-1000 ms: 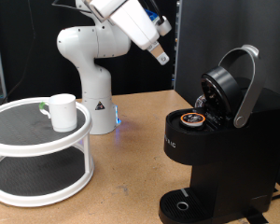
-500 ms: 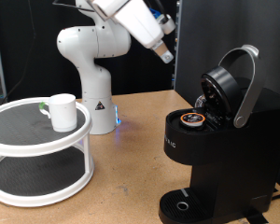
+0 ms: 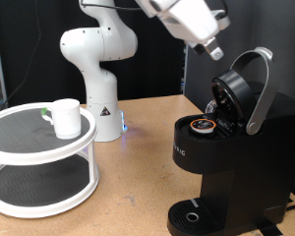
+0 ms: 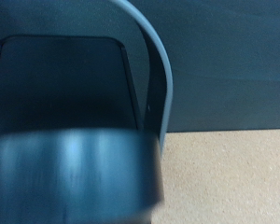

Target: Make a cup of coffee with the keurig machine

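The black keurig machine stands at the exterior view's right with its lid raised and its silver-grey handle up. A coffee pod sits in the open chamber. My gripper hangs just above the raised lid, at the top of the exterior view, holding nothing that shows. The wrist view shows the curved handle and the black machine body close up and blurred; my fingers do not show there. The white cup stands on the top tier of a white round stand at the exterior view's left.
The arm's white base stands behind the stand on the wooden table. The machine's round drip base carries nothing. A dark panel stands behind the machine.
My gripper has moved to the exterior view's right, from over the table's middle to just above the machine's raised lid. Cup and machine have not moved.
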### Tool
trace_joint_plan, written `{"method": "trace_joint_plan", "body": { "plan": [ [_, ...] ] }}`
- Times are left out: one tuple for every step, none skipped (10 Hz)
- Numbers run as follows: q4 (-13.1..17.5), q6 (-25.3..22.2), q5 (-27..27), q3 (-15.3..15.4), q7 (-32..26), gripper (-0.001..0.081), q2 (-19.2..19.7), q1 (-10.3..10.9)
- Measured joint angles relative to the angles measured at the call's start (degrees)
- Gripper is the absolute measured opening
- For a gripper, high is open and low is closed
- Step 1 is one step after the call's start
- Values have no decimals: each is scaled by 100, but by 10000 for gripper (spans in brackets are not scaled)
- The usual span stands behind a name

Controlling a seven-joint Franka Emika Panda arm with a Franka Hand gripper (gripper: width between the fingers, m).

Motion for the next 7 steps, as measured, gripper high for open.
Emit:
{"method": "trace_joint_plan", "body": {
  "plan": [
    [0, 117, 3, 121, 98, 807, 0, 41],
    [0, 182, 4, 222, 198, 807, 0, 67],
    [0, 261, 4, 311, 286, 807, 0, 86],
    [0, 336, 4, 393, 370, 807, 0, 95],
    [3, 371, 4, 465, 450, 807, 0, 103],
    [9, 389, 4, 526, 497, 807, 0, 106],
    [17, 416, 4, 585, 542, 807, 0, 107]
  ]
}}
